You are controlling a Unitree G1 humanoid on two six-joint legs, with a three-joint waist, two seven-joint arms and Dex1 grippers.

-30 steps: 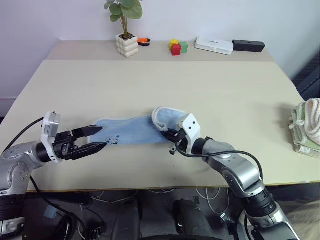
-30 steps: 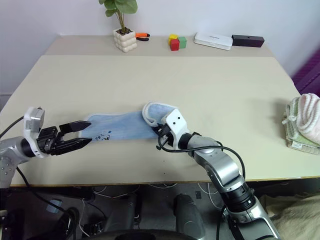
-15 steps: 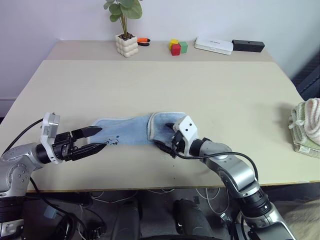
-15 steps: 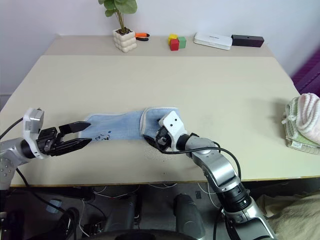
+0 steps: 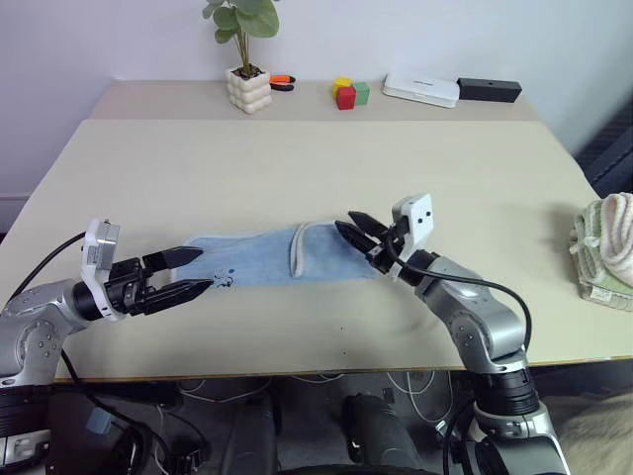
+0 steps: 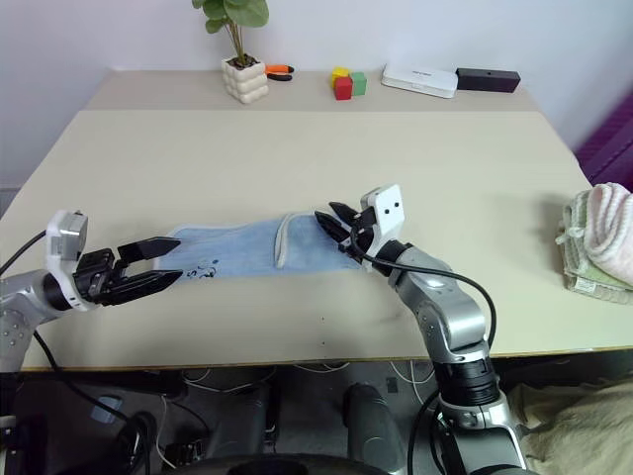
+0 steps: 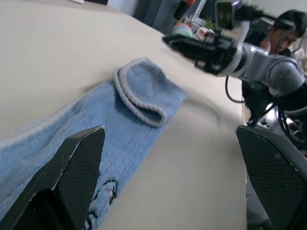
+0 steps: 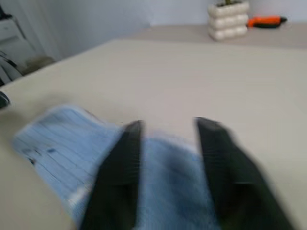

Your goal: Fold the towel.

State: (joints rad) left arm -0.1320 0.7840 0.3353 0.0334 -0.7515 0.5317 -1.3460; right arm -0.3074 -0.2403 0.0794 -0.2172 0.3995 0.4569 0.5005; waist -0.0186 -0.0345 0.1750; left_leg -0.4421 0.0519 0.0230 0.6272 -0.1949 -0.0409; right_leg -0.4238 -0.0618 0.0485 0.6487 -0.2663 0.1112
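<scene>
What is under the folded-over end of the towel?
More of the same towel: its right end lies doubled back over it. What that flap covers can't be seen.

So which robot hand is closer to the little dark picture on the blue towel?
The left. The left gripper sits right beside the dark mark at the towel end nearest it. The right gripper hovers over the opposite, folded end.

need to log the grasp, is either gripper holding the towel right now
Nothing is held: the light blue terry towel lies on the table, both the left gripper and the right gripper empty.
</scene>
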